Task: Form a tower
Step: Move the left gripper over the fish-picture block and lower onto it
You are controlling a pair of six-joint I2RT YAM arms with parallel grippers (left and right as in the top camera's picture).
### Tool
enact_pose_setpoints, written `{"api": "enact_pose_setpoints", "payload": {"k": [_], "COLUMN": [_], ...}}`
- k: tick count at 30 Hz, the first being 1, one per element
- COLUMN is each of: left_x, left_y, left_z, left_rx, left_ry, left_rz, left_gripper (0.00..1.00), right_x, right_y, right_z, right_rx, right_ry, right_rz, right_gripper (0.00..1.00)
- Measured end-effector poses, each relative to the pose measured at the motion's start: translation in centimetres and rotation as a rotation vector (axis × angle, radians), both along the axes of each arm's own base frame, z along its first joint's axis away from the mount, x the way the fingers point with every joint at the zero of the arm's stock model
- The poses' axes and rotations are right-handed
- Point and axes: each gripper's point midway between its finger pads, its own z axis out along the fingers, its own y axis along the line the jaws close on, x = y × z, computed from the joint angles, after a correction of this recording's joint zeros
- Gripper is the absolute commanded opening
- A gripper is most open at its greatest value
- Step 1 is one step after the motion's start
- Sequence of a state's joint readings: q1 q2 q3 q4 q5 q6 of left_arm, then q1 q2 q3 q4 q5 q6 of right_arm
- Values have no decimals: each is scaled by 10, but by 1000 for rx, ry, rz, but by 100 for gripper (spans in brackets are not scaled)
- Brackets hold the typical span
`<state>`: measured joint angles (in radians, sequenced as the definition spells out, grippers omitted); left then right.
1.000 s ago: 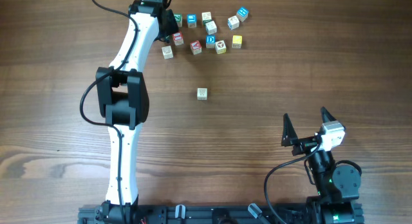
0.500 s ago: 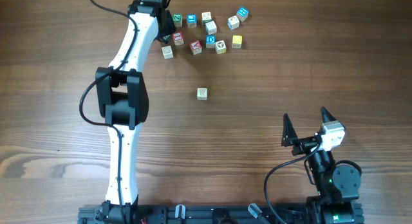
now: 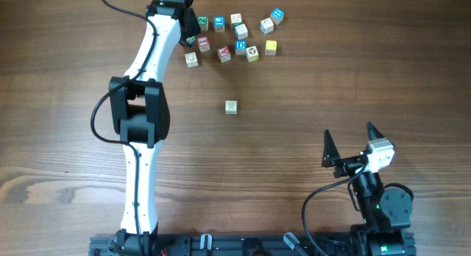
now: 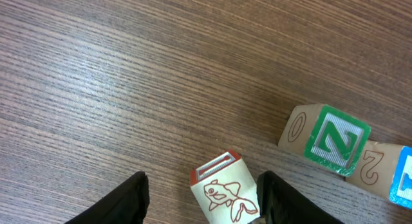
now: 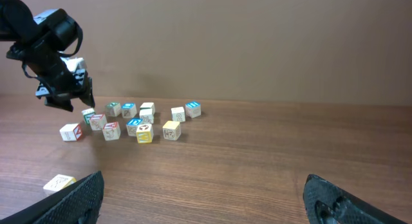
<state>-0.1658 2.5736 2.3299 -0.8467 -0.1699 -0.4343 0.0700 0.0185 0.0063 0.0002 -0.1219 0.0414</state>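
Observation:
A tower is not in view; every cube lies singly on the wooden table [image 3: 331, 72]. My left gripper [image 3: 190, 32] reaches the far cluster of letter cubes [image 3: 241, 32]. Seen from the left wrist, the left gripper [image 4: 203, 179] is open around a red-edged fish cube [image 4: 225, 195]. That cube sits close to the right finger [image 4: 283, 201], with a gap to the left finger [image 4: 125, 201]. A green Z cube [image 4: 331, 139] lies tilted just to the right. My right gripper [image 3: 349, 132] stands open near the front edge, holding nothing.
A lone pale cube [image 3: 231, 107] sits mid-table, apart from the cluster. A yellow cube [image 3: 271, 47] and blue cubes [image 3: 277, 15] lie at the cluster's right side. The left arm's white links [image 3: 140, 116] stretch across the table's left half.
The green-marked cube by the left gripper has stayed in place. The left jaws have widened slightly. The right arm has not moved.

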Motion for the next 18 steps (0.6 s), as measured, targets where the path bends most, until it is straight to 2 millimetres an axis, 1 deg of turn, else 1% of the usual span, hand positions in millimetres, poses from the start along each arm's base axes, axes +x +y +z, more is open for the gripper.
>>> {"api": "enact_pose_setpoints", "payload": {"k": [5,6,8,12,16,18], "left_x": [-4,-7,-7,-5,-5,-7], "left_y": [-1,0,-1,-1,-2,-2], "left_z": [-2,-5,-7,-9,-9,-9], "left_rx": [-5,-7,-12,-15,-18,-18], "left_ry": [18,33,34,28,31,37], "left_rz": [3,8,12,13,11,11], "left_gripper": [62,66,69,67,61,61], "right_x": [0,0,0,0,0,0], "right_y": [0,0,0,0,0,0], "right_z": [0,0,0,0,0,0], "right_rx": [0,0,0,0,0,0], "right_ry": [0,0,0,0,0,0], "right_rz": [0,0,0,0,0,0], "right_gripper": [100,100,100,100,100,100]}}
